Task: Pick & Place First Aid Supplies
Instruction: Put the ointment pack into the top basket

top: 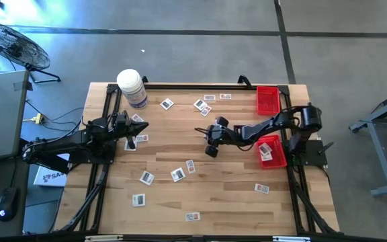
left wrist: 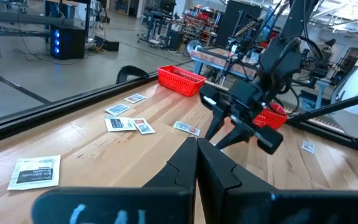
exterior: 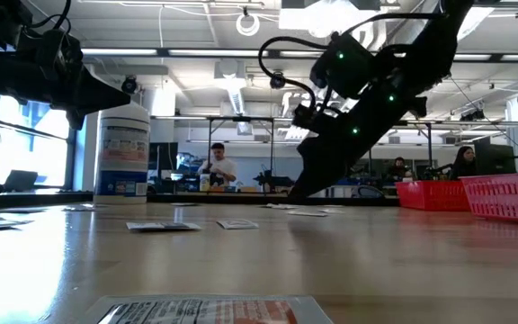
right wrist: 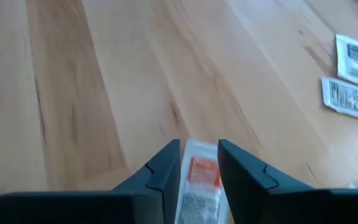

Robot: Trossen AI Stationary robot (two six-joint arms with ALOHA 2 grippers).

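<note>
At the bottom of your right wrist view, the right gripper (right wrist: pixel 199 163) has its fingers parted with one packet (right wrist: pixel 197 180) between them, so I cannot tell if it grips or lets go. In the high view, a few packets lie in the red basket (top: pixel 276 156) at right. Many first aid supplies (top: pixel 146 177) remain scattered on the table (top: pixel 234 195), and the left gripper (top: pixel 138 127) waits clenched at left.

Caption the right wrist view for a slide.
Right gripper poised over a first aid packet on the wooden table.
</note>
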